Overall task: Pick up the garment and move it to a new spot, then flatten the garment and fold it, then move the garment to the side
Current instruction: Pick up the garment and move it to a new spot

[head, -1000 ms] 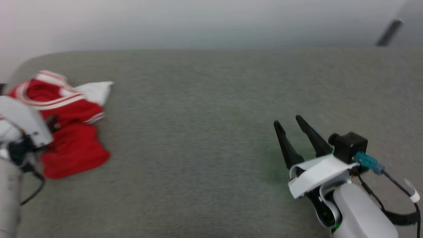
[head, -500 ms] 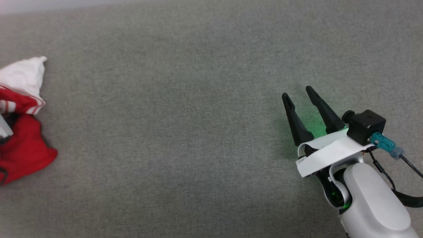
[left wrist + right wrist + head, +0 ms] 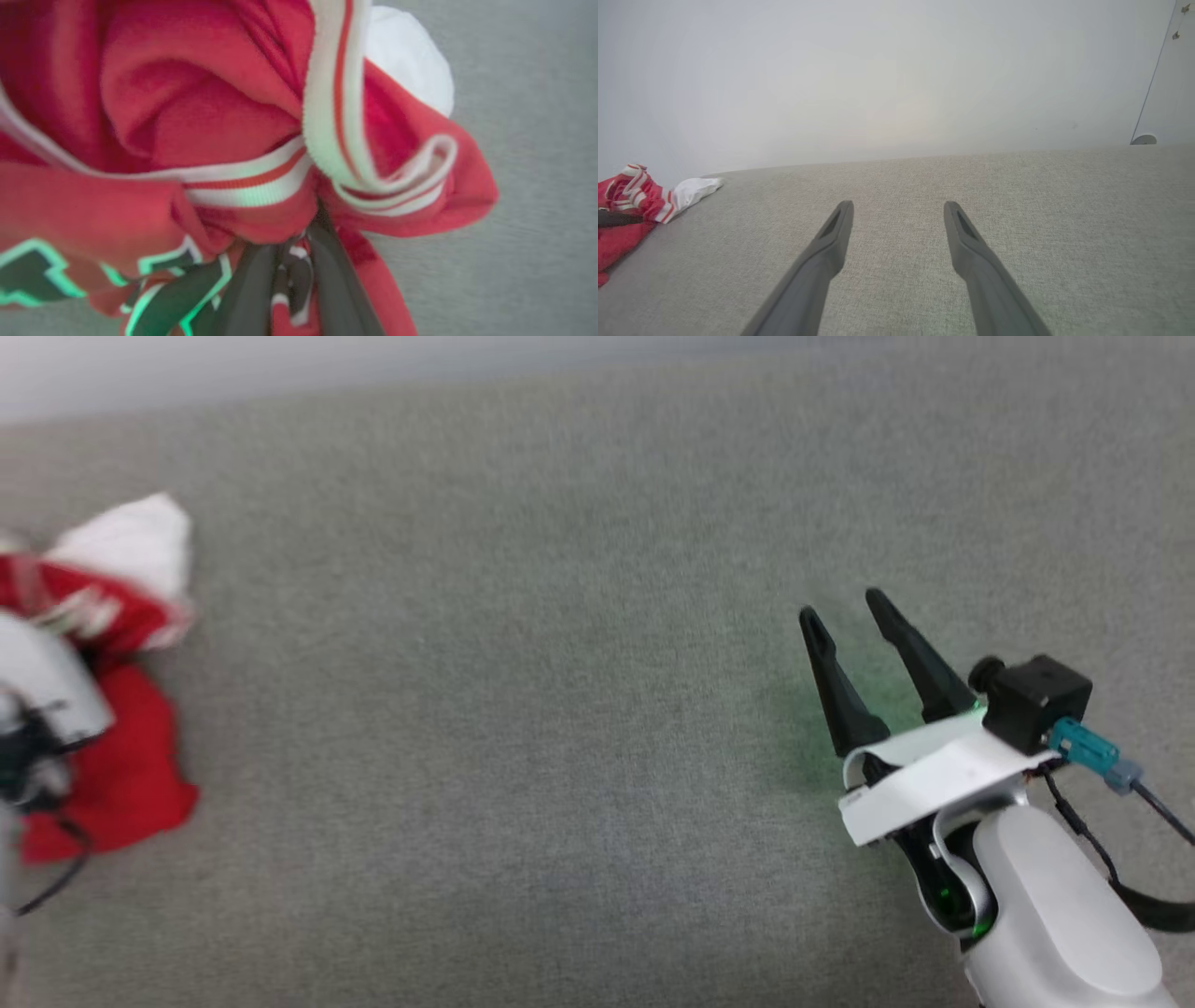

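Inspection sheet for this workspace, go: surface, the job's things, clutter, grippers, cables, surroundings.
Surface: grey fabric surface, flat.
Job's things: red jersey bunched up at the robot's left, white sleeve poking out.
Clutter: nothing seen.
Grippers: left gripper fingers shut on the jersey's cloth; right gripper open, holding nothing, over the surface.
Cables: black cable and teal connector at the right wrist; dark cable by the left arm.
Surroundings: pale wall behind the surface.
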Controlling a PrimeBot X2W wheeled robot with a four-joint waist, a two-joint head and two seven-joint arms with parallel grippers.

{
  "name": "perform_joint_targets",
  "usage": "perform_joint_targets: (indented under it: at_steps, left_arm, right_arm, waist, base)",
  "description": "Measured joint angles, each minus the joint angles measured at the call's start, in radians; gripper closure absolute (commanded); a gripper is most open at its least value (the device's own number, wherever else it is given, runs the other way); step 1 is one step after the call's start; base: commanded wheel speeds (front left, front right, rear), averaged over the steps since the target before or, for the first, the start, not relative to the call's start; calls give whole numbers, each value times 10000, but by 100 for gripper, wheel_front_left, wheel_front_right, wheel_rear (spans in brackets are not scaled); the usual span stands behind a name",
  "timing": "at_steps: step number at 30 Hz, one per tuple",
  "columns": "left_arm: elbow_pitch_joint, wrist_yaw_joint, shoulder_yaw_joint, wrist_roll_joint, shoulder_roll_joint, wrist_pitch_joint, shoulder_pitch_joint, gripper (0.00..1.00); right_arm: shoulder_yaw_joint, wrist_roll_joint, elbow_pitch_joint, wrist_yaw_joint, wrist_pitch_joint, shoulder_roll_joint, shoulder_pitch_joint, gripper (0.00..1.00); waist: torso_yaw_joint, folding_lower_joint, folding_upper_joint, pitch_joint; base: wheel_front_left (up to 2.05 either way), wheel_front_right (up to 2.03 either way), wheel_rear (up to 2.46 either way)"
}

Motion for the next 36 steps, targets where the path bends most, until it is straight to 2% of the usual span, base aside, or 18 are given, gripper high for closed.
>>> perform_joint_targets:
  at_steps: [2,9,14,19,23,25,29,32,36]
  left_arm:
    - [-543,-46,-397,-221,-157,-203,38,100]
    - [-2865,-59,-1850,-1218,-10,-761,-213,100]
    - [-4652,-59,-3087,-1848,-138,-828,-479,100]
    - [-5969,-59,-4161,-2257,-694,-784,-862,100]
    - [-6903,-59,-5028,-2959,-1574,-727,-1110,100]
    - [-7139,-59,-5522,-3139,-1973,-911,-1311,100]
    - [-7035,-59,-6648,-3377,-2316,-1515,-1482,100]
    - [-6544,-59,-7626,-3476,-2186,-1764,-1455,100]
    - [-5714,-59,-8888,-3528,-1726,-1695,-1466,100]
  right_arm:
    - [-73,21,38,-2,0,2,153,0]
    - [-288,102,56,0,-2,71,448,0]
    - [-408,171,-21,0,-2,192,642,0]
    - [-527,251,-127,0,0,303,825,0]
    - [-779,366,-272,0,-2,391,939,0]
    - [-972,514,-314,0,-2,387,1038,0]
    - [-1294,589,-510,-2,-2,382,1020,0]
    - [-1547,614,-650,-2,-2,395,997,0]
    - [-1751,612,-740,-2,-2,408,1009,0]
  waist:
    - [79,0,0,-282]
    - [286,0,0,-1203]
    - [161,0,0,-1604]
    - [-281,0,-1,-1701]
    - [-730,-1,0,-1613]
    - [-938,0,0,-1531]
    - [-1332,0,0,-1288]
    - [-1644,-1,0,-1098]
    - [-1991,-1,0,-852]
  base:
    - [0,0,0]
    - [0,0,0]
    - [0,0,0]
    - [0,0,0]
    - [0,0,0]
    - [0,0,0]
    - [0,0,0]
    - [0,0,0]
    - [0,0,0]
